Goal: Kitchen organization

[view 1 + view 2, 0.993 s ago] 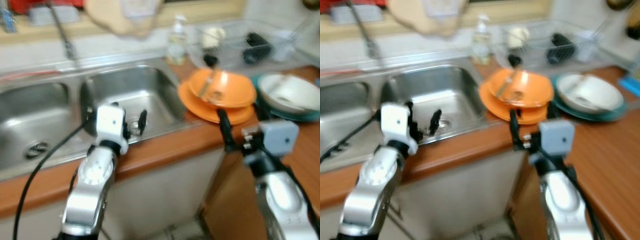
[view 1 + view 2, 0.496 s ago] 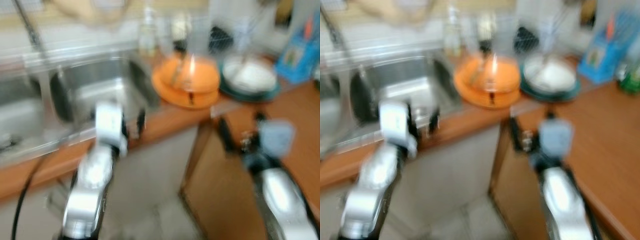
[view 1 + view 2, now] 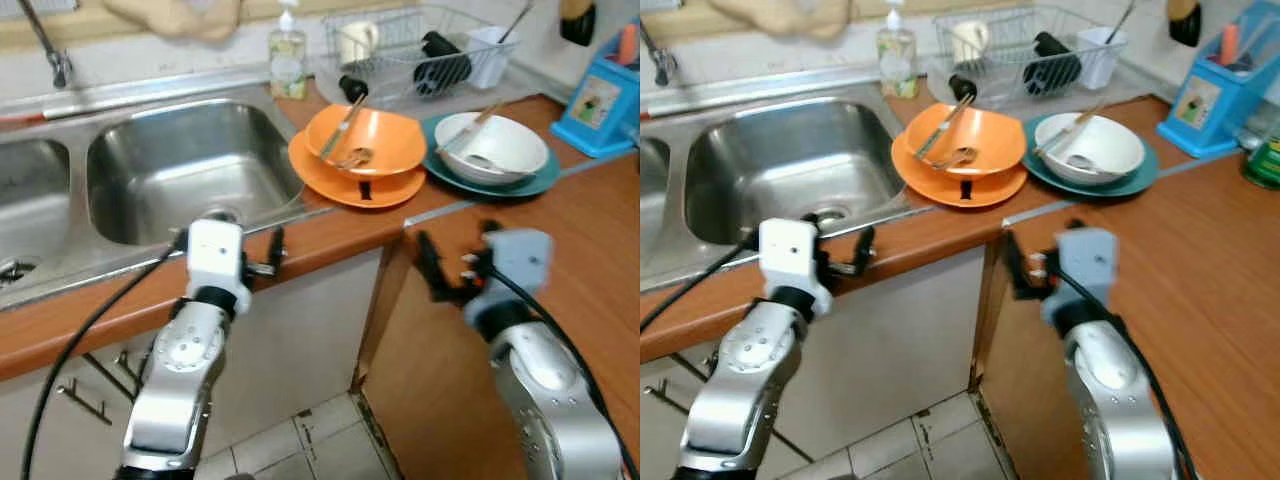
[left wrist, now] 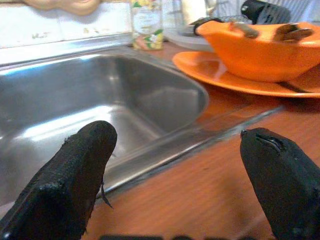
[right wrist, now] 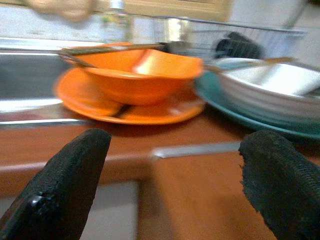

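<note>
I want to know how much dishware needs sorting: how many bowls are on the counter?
2. An orange bowl sits on an orange plate beside the sink; a white bowl sits on a teal plate to its right. The dish rack may hide others.

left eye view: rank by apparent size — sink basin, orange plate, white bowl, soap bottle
1. sink basin
2. orange plate
3. white bowl, close to the plate in apparent width; the plate is partly covered by its bowl, so this pair is uncertain
4. soap bottle, farther back, clearly smallest

Wooden counter (image 3: 590, 250), steel sink (image 3: 180, 160), tiled floor (image 3: 290, 450).
</note>
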Tool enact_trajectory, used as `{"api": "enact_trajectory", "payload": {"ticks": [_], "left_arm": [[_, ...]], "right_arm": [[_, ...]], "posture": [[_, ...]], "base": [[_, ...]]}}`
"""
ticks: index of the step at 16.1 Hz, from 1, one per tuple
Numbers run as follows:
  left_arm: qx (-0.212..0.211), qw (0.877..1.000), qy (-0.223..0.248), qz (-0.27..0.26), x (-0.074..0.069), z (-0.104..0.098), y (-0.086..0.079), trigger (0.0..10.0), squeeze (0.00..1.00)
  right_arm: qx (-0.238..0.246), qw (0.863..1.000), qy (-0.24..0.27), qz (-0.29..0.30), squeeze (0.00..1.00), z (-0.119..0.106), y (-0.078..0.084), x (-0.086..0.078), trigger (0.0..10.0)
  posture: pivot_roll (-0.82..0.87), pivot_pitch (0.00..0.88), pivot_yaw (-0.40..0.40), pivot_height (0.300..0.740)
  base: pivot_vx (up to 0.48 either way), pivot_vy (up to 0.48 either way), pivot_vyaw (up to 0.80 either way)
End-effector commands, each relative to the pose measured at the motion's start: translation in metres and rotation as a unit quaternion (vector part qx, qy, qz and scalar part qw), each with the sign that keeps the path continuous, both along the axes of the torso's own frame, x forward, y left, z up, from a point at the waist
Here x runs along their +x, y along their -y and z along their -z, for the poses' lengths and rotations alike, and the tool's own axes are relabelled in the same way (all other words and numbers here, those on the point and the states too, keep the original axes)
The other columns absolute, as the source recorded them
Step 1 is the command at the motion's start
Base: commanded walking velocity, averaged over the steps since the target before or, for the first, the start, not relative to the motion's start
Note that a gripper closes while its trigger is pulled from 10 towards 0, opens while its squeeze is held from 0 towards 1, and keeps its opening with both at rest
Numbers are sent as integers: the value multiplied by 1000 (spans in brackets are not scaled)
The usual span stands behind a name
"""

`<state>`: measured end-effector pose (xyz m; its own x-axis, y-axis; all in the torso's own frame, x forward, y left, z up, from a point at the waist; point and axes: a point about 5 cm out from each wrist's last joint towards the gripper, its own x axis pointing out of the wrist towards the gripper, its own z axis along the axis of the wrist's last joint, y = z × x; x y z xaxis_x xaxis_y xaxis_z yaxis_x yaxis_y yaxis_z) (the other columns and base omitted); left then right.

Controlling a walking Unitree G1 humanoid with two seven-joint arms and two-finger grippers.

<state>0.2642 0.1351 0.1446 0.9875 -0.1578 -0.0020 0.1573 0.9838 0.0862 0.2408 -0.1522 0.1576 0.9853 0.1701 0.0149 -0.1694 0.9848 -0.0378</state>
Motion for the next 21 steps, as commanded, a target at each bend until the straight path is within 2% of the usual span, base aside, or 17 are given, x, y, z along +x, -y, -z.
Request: {"api": "enact_trajectory", "payload": {"ticks": [1,4,8,11,21], "left_arm": [[-4,1000,16,6,0,-8,-1,10000,0],[-9,1000,19,0,1,-11,-4,10000,0],[-14,1000,22,15,0,-13,-5,10000,0],[-16,999,25,33,-1,-16,-2,10000,0],[-32,998,30,33,-4,-18,-2,10000,0]], "right_arm": [[2,1000,-2,-16,0,-1,-5,1,10000],[-8,1000,11,-25,0,-4,-9,0,10000],[26,998,60,-8,0,-18,-9,-4,10000],[26,998,63,-1,0,-19,-8,-5,10000],[28,996,84,8,0,-26,-6,-10,10000]], "posture": [[-131,0,-20,740],[-131,0,-17,740],[-137,0,-4,740],[-138,0,5,740],[-139,0,12,740]], "base": [[0,0,0],[167,0,0],[286,0,0],[308,0,0],[310,0,0]]}}
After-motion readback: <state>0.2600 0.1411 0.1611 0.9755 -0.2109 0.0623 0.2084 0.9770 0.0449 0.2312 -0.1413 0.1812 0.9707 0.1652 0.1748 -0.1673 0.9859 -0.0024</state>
